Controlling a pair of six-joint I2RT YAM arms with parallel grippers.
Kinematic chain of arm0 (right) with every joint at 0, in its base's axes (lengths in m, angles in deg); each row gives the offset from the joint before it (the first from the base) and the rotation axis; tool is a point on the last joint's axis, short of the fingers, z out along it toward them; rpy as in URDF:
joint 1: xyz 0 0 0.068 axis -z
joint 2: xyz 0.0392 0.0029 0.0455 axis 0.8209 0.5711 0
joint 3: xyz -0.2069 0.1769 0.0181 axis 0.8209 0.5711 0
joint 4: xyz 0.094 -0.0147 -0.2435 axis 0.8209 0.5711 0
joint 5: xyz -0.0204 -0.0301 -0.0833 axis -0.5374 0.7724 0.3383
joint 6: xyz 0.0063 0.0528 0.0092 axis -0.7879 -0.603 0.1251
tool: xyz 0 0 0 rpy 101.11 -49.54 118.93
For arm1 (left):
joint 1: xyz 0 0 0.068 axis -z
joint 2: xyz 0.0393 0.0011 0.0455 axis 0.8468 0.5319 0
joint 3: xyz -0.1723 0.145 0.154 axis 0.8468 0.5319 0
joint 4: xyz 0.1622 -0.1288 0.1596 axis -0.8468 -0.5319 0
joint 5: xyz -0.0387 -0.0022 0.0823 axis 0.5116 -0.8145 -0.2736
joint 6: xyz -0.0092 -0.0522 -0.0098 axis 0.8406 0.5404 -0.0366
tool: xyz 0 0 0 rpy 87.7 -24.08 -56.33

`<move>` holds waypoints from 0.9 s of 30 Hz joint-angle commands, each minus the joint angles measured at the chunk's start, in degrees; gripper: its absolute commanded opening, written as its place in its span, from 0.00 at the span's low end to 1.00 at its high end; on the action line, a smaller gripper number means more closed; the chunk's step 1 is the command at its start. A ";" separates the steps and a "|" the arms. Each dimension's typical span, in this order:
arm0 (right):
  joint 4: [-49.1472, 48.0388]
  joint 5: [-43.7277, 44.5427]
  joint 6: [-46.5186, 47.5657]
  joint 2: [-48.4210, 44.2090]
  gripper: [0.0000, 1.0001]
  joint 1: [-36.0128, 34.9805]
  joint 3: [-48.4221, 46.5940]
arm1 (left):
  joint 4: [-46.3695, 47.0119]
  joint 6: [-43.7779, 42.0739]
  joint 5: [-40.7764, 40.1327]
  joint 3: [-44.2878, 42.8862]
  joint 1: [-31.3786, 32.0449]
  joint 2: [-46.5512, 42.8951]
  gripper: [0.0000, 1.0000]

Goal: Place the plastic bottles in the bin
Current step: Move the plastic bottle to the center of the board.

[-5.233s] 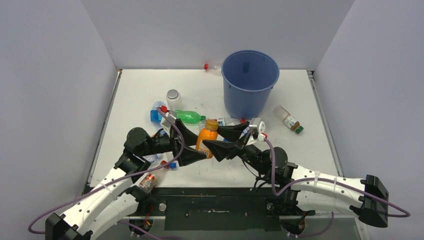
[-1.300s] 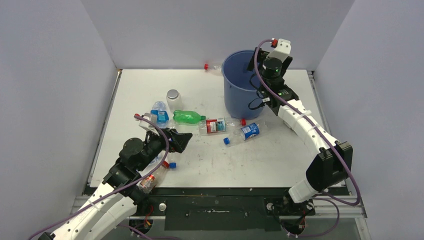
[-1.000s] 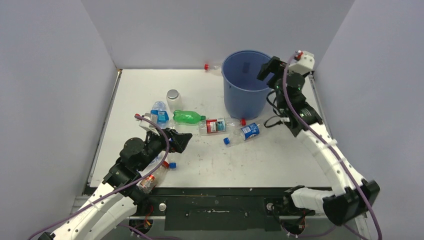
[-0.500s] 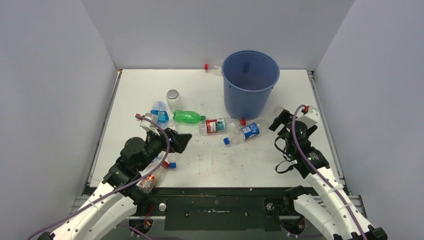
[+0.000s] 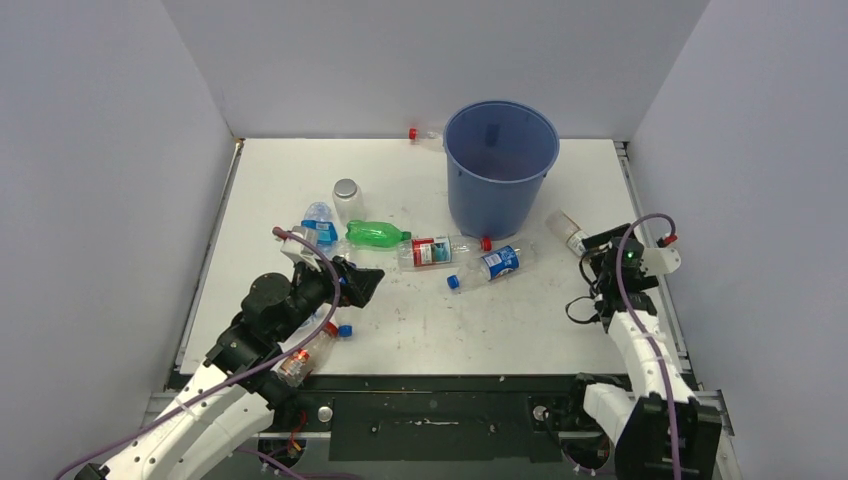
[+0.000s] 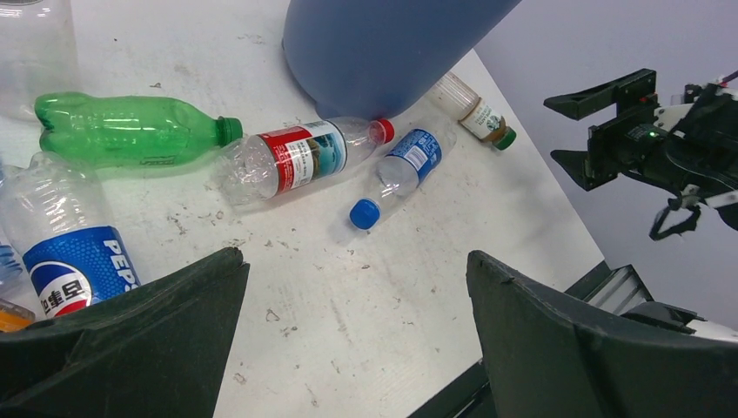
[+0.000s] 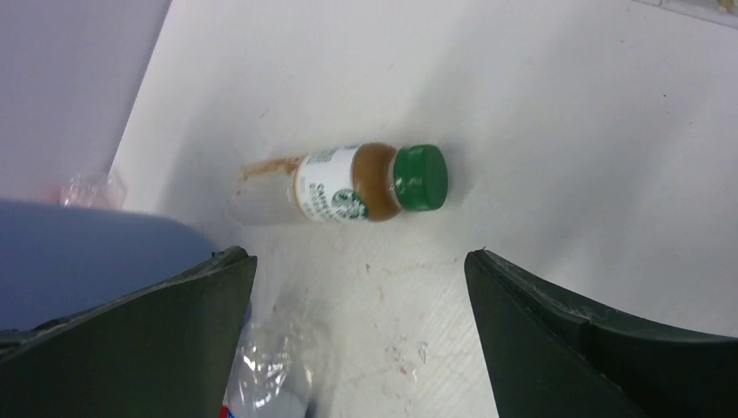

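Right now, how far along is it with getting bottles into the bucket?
Done: unclear, the bucket is too dark inside to show bottles. In hand: nothing; the left end effector and right end effector are open and empty, the right facing the green-capped bottle. Left: that one, the green bottle, red-labelled bottle, blue-capped bottle and others lie on the table.

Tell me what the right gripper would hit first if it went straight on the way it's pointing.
Probably the green-capped Starbucks bottle, lying on its side ahead of the open right gripper, though depth is unclear.
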 commanded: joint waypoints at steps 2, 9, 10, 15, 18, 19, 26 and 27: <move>-9.56 -2.38 -8.74 14.02 0.95 5.03 -7.68 | 0.21 0.10 0.13 -3.20 0.03 -1.01 0.96; -6.94 -5.15 7.09 34.36 0.94 6.24 -27.37 | -0.34 -0.10 -0.28 -3.34 -0.06 -1.80 0.96; -4.71 -5.73 8.68 36.88 0.94 6.38 -29.10 | -0.28 -0.21 -0.21 -3.34 -0.06 -1.84 0.96; -9.43 -16.81 11.36 44.04 0.95 9.56 -28.61 | -0.02 -0.40 0.36 -3.26 -0.06 -1.76 0.96; -12.00 -19.75 10.87 45.96 0.95 9.75 -26.78 | -0.01 -0.42 0.62 -3.25 -0.06 -1.64 0.96; -12.18 -20.62 10.29 46.53 0.95 9.75 -26.49 | 0.05 -0.55 0.75 -3.25 -0.06 -1.63 0.96; -17.96 -24.11 0.06 42.83 0.94 9.22 -17.19 | 0.41 -0.58 1.16 -3.08 0.02 -2.02 0.96; -18.04 -23.88 -1.37 41.52 0.94 8.74 -16.04 | 0.44 -0.54 1.17 -3.08 0.03 -2.02 0.96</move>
